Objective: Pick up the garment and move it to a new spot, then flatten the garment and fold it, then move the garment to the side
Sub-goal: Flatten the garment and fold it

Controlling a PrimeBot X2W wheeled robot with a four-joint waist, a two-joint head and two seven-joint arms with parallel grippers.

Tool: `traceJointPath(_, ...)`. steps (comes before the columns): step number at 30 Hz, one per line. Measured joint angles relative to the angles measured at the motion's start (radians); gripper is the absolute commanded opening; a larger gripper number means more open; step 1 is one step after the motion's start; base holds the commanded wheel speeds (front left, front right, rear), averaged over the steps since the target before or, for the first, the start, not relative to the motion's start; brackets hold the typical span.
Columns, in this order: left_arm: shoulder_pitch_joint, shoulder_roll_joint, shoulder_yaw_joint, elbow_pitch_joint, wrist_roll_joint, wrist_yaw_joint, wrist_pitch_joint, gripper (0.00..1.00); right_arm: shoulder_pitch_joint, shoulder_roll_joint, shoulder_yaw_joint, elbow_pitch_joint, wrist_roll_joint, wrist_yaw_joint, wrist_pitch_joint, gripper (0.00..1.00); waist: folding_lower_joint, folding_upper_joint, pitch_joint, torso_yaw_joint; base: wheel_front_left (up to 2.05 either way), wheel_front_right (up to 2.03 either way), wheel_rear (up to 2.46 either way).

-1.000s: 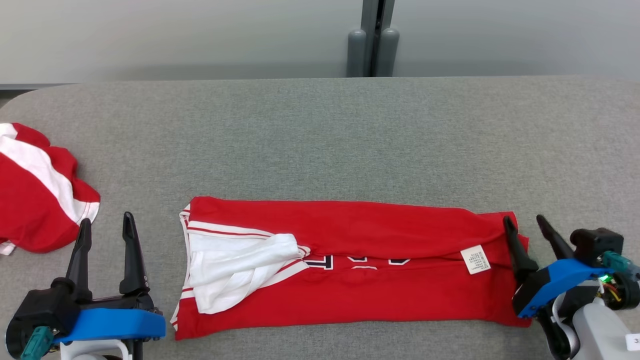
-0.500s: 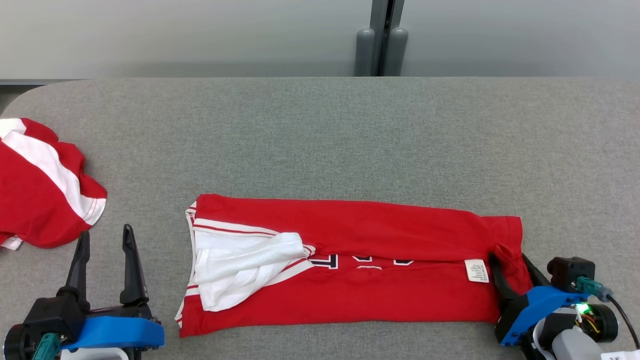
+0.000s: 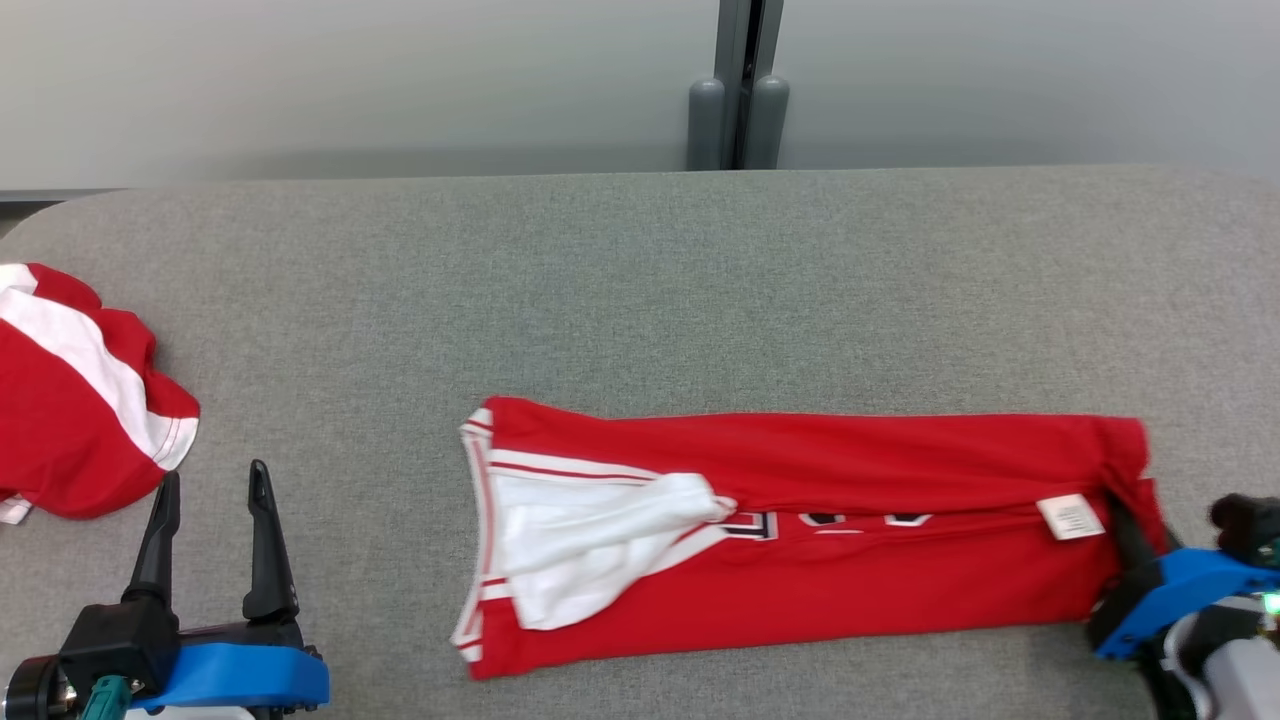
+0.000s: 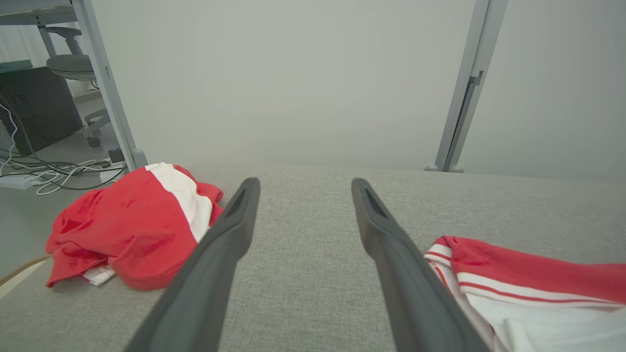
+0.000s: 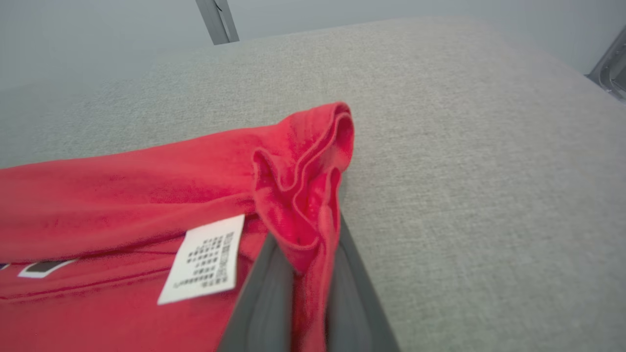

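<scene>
**Right gripper** (image 5: 305, 244): clamped on the garment (image 3: 800, 590). A second ago its fingers stood apart over the right-end hem. They now pinch a bunched fold of red cloth, just beside the care label (image 3: 1068, 517).

**Garment:** it lies as a long folded band, flat on the table (image 3: 640, 280), on the near side of the post (image 3: 737, 100). It has slid to the right. Its striped collar end is still left of the post but closer to it, and the gripped end reaches farther right of it. The crumpled heap (image 3: 70, 420) far left of the post has not shifted, so this is a true drag.

**Left gripper** (image 3: 214, 475): spread wide and empty, near side, well left of the post.

**Finding:** you appear to be in a move to the side. With only one end held, watch that the loose white flap at the collar end does not trail open.
</scene>
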Motion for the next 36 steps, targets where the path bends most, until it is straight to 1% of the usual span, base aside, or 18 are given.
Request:
traceJointPath(4,0.005,-0.005,0.004,0.001,0.007,0.0,0.0,1.0,-0.006,-0.071,-0.06,0.015,0.0,0.0,-0.004,0.0,0.0,0.0,-0.012,-0.006,0.0,0.0,0.0)
traceJointPath(7,0.007,-0.006,0.006,0.006,0.007,0.0,0.0,1.0,-0.009,-0.112,-0.091,0.022,-0.008,-0.001,0.001,0.0,0.0,0.0,-0.023,-0.008,0.0,0.0,0.0)
traceJointPath(10,0.014,-0.008,0.009,0.007,0.008,0.0,0.0,1.0,-0.01,-0.114,-0.093,0.0,-0.024,-0.001,0.007,0.0,-0.0001,0.0,-0.033,-0.011,0.0,0.0,0.0)
traceJointPath(13,0.02,-0.01,0.011,0.009,0.007,-0.001,0.0,1.0,-0.009,-0.086,-0.069,-0.039,-0.034,-0.001,0.017,0.0,0.0,0.0,-0.04,-0.017,0.0,0.0,0.0)
traceJointPath(18,0.029,-0.014,0.011,0.011,0.007,-0.002,0.0,1.0,0.021,-0.015,-0.019,-0.13,-0.034,-0.001,0.036,0.0,0.0,0.0,-0.052,-0.022,0.0,0.0,0.0)
traceJointPath(24,0.036,-0.017,0.007,0.018,0.007,-0.002,0.0,1.0,0.066,0.061,0.09,-0.267,-0.026,-0.001,0.076,0.0,0.0,0.0,-0.058,-0.021,0.0,0.0,0.0)
traceJointPath(28,0.036,-0.019,-0.002,0.018,0.007,-0.002,0.0,1.0,0.076,0.104,0.182,-0.343,-0.026,-0.001,0.109,0.0,0.0,0.0,-0.057,-0.018,0.0,0.0,0.0)
traceJointPath(31,0.036,-0.019,-0.005,0.023,0.007,-0.002,0.0,1.0,0.073,0.138,0.236,-0.37,-0.023,-0.001,0.125,0.0,-0.0001,-0.0001,-0.054,-0.013,0.0,0.0,0.0)
traceJointPath(36,0.026,-0.02,-0.015,0.038,0.005,-0.006,0.0,1.0,0.044,0.178,0.332,-0.363,0.001,-0.001,0.135,0.0,-0.0001,-0.0001,-0.047,0.003,0.0,0.0,0.0)
